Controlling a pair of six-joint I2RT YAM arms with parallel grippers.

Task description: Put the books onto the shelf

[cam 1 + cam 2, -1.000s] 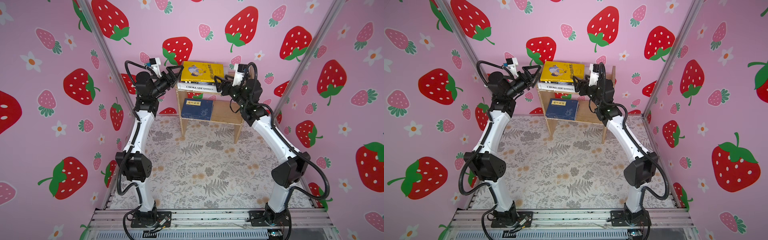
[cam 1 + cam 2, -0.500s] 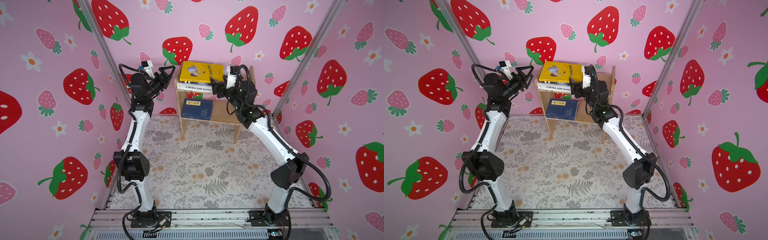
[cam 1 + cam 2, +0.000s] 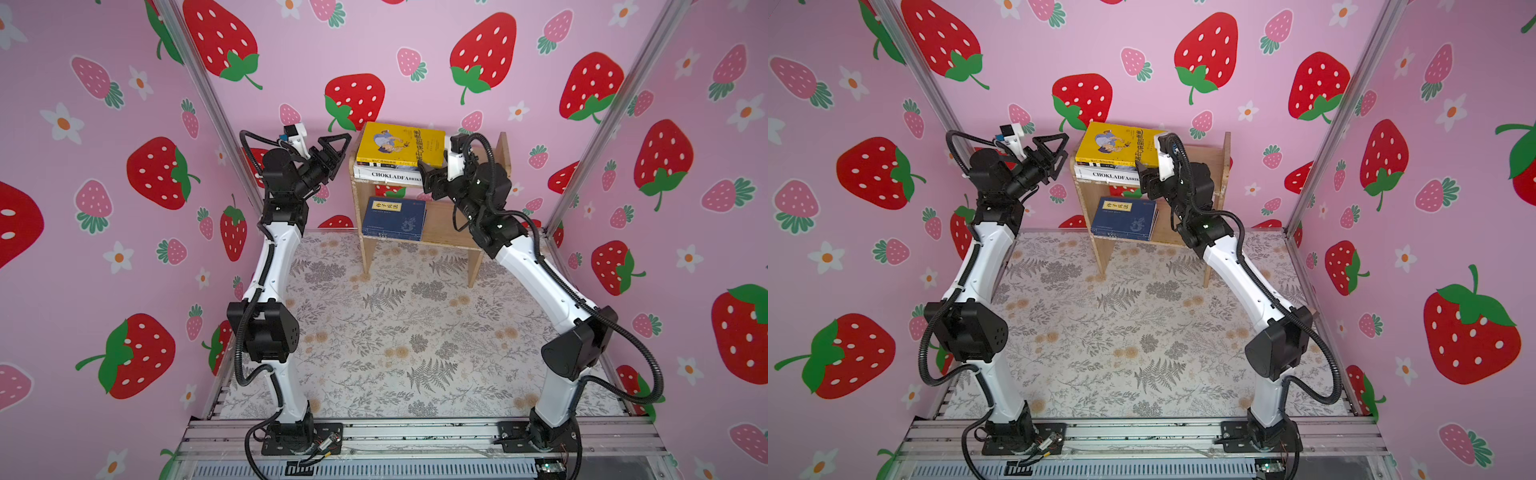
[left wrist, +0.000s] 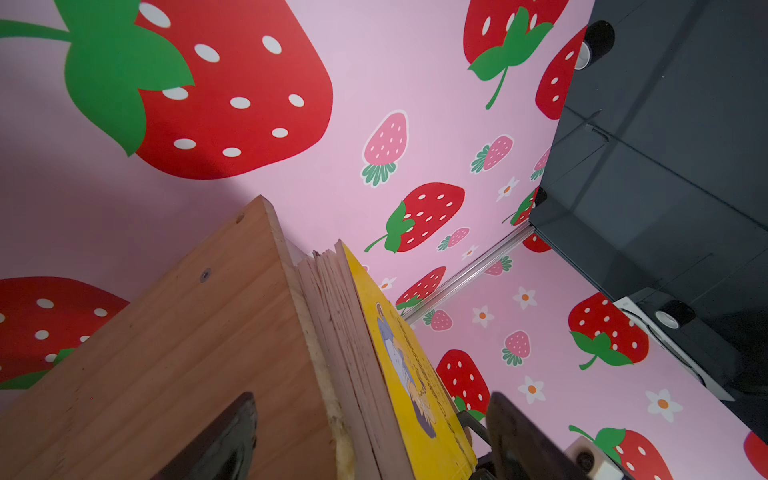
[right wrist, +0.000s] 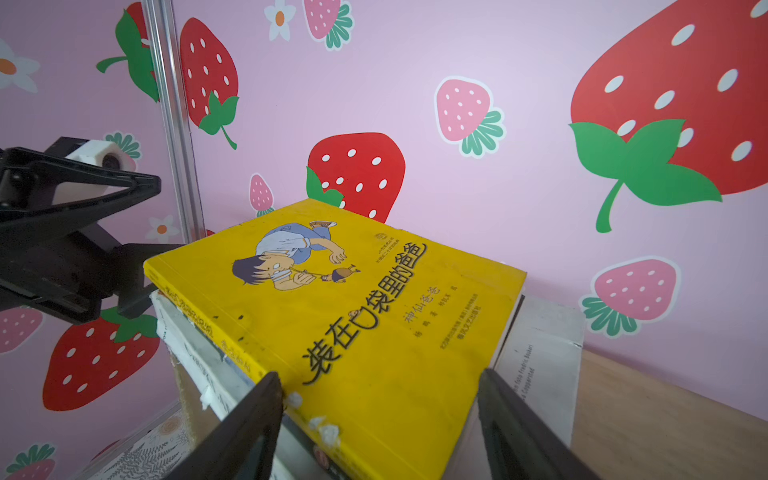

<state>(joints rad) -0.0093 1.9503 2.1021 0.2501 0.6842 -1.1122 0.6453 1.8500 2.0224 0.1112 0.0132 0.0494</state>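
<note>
Books are found stacked flat on the shelf (image 3: 446, 220): on the upper tier the yellow book (image 3: 401, 143) is laid over the white book (image 3: 390, 176), with a dark sliver (image 3: 380, 163) sandwiched between. On the lower tier one navy cover (image 3: 395, 218) is seen, though how many lie beneath cannot be told. Two tools are counted, both spread wide and grasping nothing. The left tool (image 3: 345, 146) is held just beside the shelf's left panel, level with the top stack, while the yellow book's near corner is straddled by the right tool (image 5: 378, 415).
</note>
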